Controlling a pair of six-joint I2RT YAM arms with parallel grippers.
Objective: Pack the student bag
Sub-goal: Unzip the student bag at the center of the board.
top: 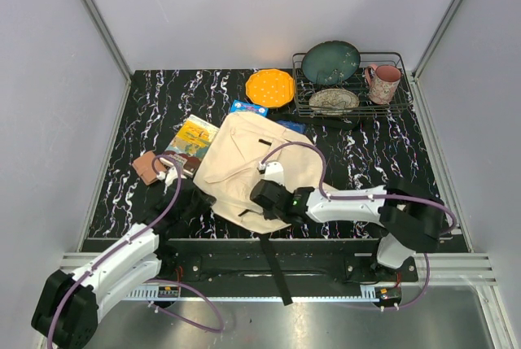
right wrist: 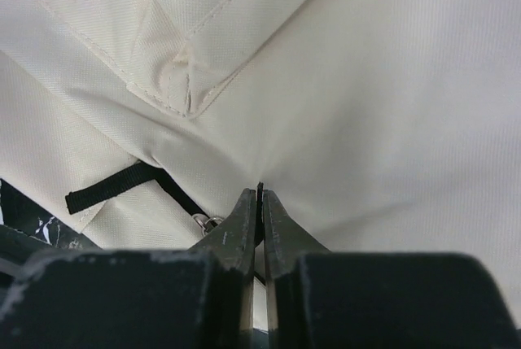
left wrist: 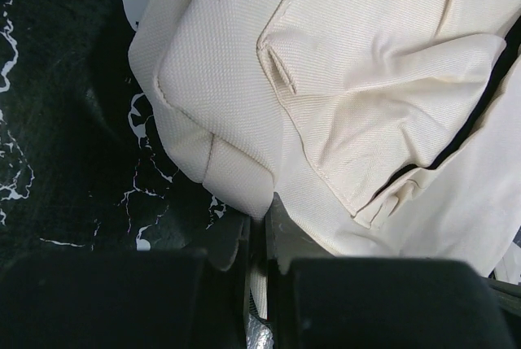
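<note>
**Student bag (top: pixel 244 166) flat at mid-counter, an end effector at each near corner**

At the far left of the black, white-veined counter (top: pixel 138 105) lies a small brown flat item (top: pixel 148 167). Just right of it is a colourful picture book (top: pixel 191 139), whose right edge meets the cream fabric. The left end effector (left wrist: pixel 259 233) sits at the bag's near-left corner. In the left wrist view its fingers (left wrist: pixel 163 300) are pressed almost together, and a rounded fold of cream cloth touches their tips. A pale strip shows in the narrow slit between them, but I cannot tell whether that is pinched fabric.

The student bag itself lies on its side in the middle of the counter. Its stitched front pocket faces up, and a black strap (top: pixel 277 272) trails over the near edge. A blue book (top: pixel 248 107) pokes out from under its far edge. Beyond that book is an orange plate (top: pixel 270 87).

The right end effector (right wrist: pixel 259 201) grips the black zip pull at the bag's near-right part. Its fingers (right wrist: pixel 238 231) are closed tight, with only a thin dark sliver between the tips. A black ribbon (right wrist: pixel 106 190) and a small metal ring (right wrist: pixel 210 220) lie just left of them.

At the far right stands a wire dish rack (top: pixel 391 56). It holds a teal plate (top: pixel 331 63) leaning upright, a patterned bowl (top: pixel 334 101) and a pink mug (top: pixel 383 82).
</note>
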